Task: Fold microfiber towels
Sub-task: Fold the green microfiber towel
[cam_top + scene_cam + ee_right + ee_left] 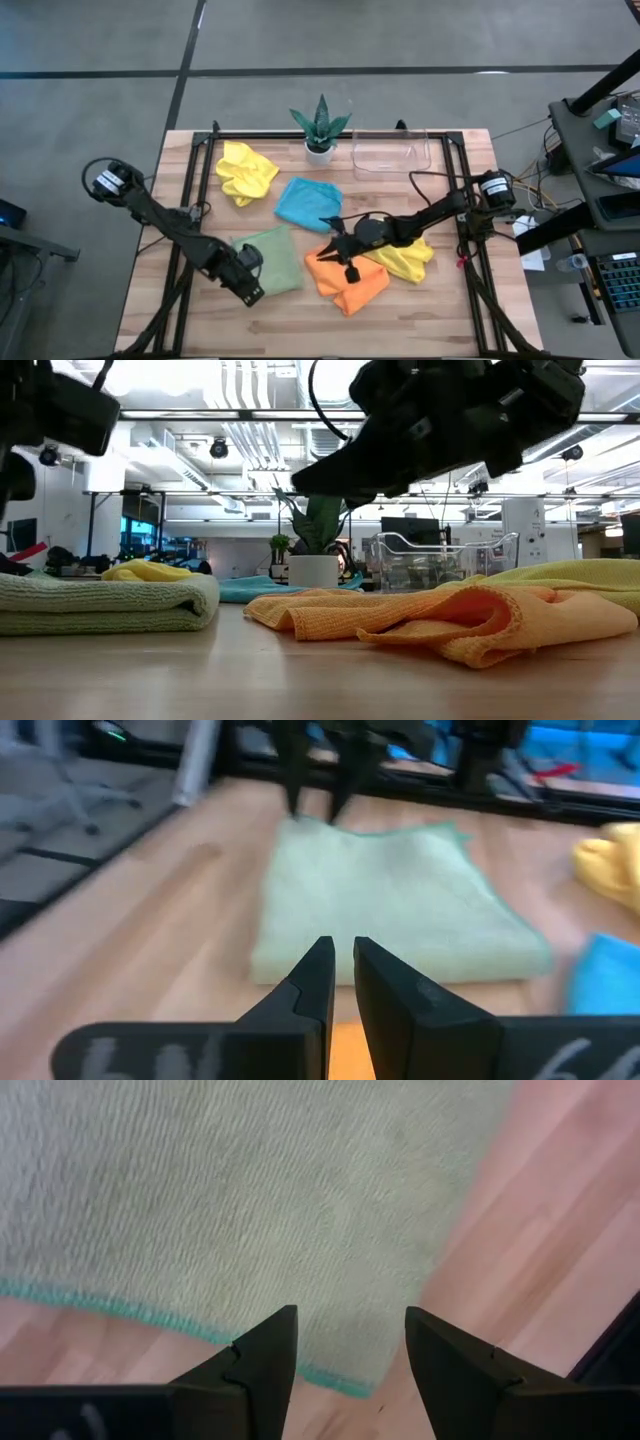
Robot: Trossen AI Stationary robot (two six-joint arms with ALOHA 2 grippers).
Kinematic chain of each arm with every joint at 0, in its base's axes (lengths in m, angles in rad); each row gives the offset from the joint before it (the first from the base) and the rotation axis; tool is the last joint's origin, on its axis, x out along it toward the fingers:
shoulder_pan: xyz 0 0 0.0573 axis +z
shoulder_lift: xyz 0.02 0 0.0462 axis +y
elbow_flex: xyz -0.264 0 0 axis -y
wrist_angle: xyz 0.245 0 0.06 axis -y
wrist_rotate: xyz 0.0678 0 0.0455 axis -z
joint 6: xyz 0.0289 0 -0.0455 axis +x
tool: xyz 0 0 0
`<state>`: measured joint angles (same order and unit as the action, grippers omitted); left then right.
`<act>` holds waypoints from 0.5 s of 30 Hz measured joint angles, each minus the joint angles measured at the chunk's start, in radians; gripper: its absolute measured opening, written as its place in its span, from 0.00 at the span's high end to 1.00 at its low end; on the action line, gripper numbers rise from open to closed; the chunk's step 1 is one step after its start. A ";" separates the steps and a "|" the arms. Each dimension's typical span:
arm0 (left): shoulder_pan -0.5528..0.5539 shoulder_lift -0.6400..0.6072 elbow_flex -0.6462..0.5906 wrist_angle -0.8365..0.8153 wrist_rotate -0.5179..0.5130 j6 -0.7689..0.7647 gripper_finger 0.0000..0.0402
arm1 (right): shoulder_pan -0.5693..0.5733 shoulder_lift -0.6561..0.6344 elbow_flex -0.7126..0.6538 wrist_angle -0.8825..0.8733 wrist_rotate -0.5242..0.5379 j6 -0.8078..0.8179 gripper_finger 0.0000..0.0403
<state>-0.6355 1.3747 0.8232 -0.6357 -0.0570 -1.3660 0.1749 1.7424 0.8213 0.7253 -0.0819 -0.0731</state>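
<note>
5 microfiber towels lie on the wooden bench (400, 310). The sage green towel (272, 262) is folded flat near the front-left area. The orange towel (345, 278) is crumpled at front centre, touching a yellow towel (408, 260). The sky blue towel (305, 202) lies mid-bench; a second yellow towel (244, 170) is bunched toward the rear-left.

Left end effector (345, 1352): fingers apart, above the green towel's corner. Right end effector (340, 972): fingers nearly together, empty, over the orange towel.

The bench stands on grey concrete floor (100, 40).

A big work lab: long bright ceiling lights (250, 415), glowing computer screens (160, 525), grey concrete floor (90, 40).
</note>
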 joint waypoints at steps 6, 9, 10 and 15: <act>-0.002 -0.003 0.036 0.000 -0.058 0.044 0.57 | -0.016 0.000 0.103 -0.223 0.040 -0.044 0.92; -0.003 -0.002 0.049 -0.001 -0.058 0.046 0.57 | -0.028 0.000 0.130 -0.241 0.040 -0.077 0.92; -0.004 -0.002 0.052 -0.001 -0.058 0.047 0.57 | -0.032 0.000 0.137 -0.244 0.040 -0.083 0.92; -0.021 -0.002 0.057 -0.001 -0.057 0.044 0.57 | -0.060 0.000 0.158 -0.241 0.039 -0.085 0.92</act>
<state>-0.6569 1.3727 0.8800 -0.6365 -0.1145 -1.3223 0.1148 1.7428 0.9791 0.4847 -0.0427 -0.1581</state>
